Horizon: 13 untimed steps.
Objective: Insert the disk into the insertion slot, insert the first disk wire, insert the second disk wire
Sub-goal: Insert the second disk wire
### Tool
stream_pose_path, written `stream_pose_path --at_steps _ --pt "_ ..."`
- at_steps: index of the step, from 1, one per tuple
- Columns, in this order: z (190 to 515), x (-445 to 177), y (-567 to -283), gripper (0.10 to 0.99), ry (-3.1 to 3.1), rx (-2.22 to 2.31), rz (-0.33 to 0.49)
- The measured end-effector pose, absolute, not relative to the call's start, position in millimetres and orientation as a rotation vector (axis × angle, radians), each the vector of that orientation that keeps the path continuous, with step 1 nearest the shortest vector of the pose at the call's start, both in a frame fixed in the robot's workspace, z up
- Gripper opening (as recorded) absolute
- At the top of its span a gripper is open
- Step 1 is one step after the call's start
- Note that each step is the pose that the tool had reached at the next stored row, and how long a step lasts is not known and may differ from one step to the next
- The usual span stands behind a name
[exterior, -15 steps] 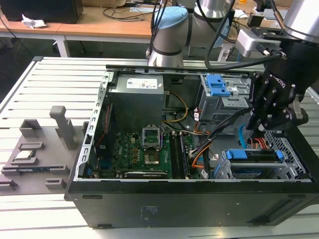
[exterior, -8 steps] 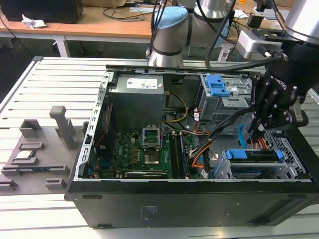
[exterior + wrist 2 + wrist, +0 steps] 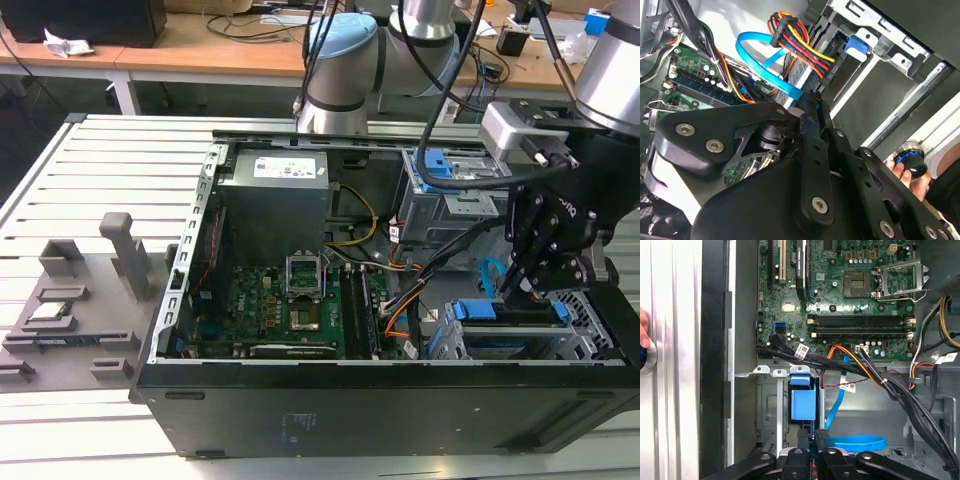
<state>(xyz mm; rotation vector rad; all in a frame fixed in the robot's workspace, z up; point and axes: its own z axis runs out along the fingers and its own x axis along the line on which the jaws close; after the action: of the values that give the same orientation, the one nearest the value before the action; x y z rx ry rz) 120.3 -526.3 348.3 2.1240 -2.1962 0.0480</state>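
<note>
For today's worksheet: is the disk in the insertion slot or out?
In: the disk sits inside the insertion slot.

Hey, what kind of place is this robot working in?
Probably an electronics or robotics lab workbench. An opened computer case lies on a slatted metal table, its motherboard exposed, with cluttered wooden desks behind the arm.

You get bright, even room light from above in the exterior view, so the grooved table (image 3: 80,180) shines pale. Inside the computer case (image 3: 400,400) it is darker and shadowy. In the second wrist view, the black gripper (image 3: 812,112) sits close and looks soft, while the motherboard (image 3: 850,295) in the first wrist view looks sharp.
</note>
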Motion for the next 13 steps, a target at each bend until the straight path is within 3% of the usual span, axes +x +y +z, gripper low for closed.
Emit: stream_pose_path --at_steps 13 --pt "340.2 125.8 -526.4 0.161 -2.196 2.127 0.045"
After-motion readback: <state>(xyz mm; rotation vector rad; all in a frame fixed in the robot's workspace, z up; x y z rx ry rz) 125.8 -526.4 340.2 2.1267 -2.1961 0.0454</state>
